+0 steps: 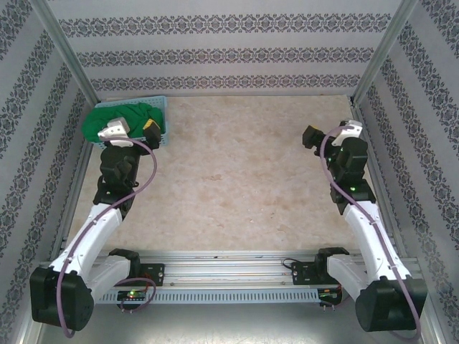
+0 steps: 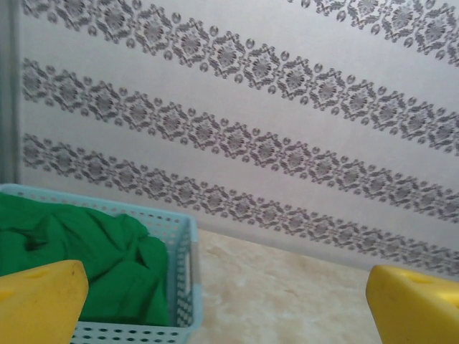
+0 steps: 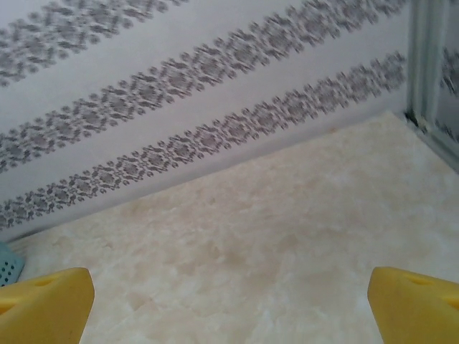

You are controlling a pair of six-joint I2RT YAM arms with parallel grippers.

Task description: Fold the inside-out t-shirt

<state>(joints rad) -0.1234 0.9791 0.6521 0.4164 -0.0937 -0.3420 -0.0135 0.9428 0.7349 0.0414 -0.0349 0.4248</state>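
A: Where is the shirt?

B: The plain bright green cloth t-shirt [image 1: 98, 123] lies bunched up inside the light blue plastic mesh basket [image 1: 155, 104]. It is crumpled, not spread or folded. The basket stands in the far left corner of the pale marbled table [image 1: 237, 179], close to the patterned grey wall [image 1: 229, 43].

A: And your left claw?

B: My left claw [image 2: 229, 304] hangs at the basket's near right corner, spread wide. Through my left wrist camera, one yellow fingertip [image 2: 39, 301] sits in front of the basket and the green cloth, and the other is out over bare table. I cannot tell whether it touches the basket. It grips nothing.

A: The right one?

B: My right claw [image 3: 229, 304] is well apart from the shirt, near the right edge of the table. Its yellow fingertips are spread wide too, with only table top between them. It faces the far wall and the metal corner post [image 3: 430, 64].
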